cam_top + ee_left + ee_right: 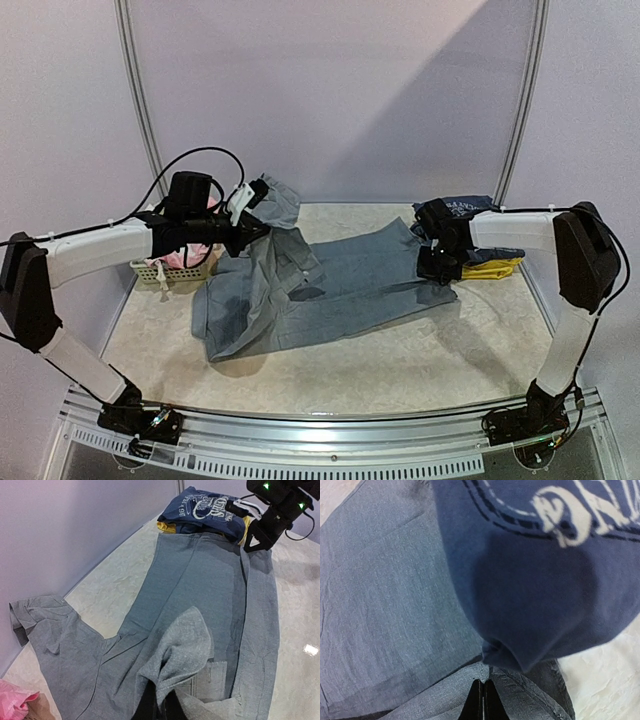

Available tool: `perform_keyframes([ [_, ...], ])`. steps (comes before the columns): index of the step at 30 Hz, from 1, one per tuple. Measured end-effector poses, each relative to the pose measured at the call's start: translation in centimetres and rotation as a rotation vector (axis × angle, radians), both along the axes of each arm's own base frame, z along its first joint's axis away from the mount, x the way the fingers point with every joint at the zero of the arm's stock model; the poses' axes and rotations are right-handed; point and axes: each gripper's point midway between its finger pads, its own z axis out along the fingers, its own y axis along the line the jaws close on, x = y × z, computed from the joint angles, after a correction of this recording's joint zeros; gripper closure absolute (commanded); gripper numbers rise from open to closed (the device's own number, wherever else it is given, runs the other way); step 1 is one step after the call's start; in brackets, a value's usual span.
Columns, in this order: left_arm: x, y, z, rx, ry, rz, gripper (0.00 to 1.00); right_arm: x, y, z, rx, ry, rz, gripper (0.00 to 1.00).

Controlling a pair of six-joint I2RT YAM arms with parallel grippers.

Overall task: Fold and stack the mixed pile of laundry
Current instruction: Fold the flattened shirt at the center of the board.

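The large grey shirt lies spread across the middle of the table. My left gripper [262,232] is at its left end, shut on a raised fold of the grey cloth [185,645] beside a pocket; its fingertips [161,707] are half buried in it. My right gripper [432,266] is shut on the shirt edge [380,595] at the right end, its fingers [483,700] pressed together. The folded navy printed tee [455,210] lies right behind that gripper, on a yellow piece [492,268], and it fills the upper right of the right wrist view [545,580].
A pale-green lattice basket [175,272] holding pink cloth [12,705] stands at the left under my left arm. Part of the grey cloth [280,200] reaches back to the rear wall. Flat wall panels close in the back and sides.
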Motion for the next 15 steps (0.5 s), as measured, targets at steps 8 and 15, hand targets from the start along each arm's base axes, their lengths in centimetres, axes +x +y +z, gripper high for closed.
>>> perform_keyframes([
  [8, 1.6, 0.6, -0.7, -0.014, 0.016, -0.039, 0.97, 0.8, 0.3, 0.1, -0.001, -0.012, 0.002, 1.00],
  [15, 3.5, 1.1, -2.5, -0.034, 0.073, -0.068, 0.93, 1.0, 0.2, 0.4, -0.003, -0.018, -0.001, 0.86],
])
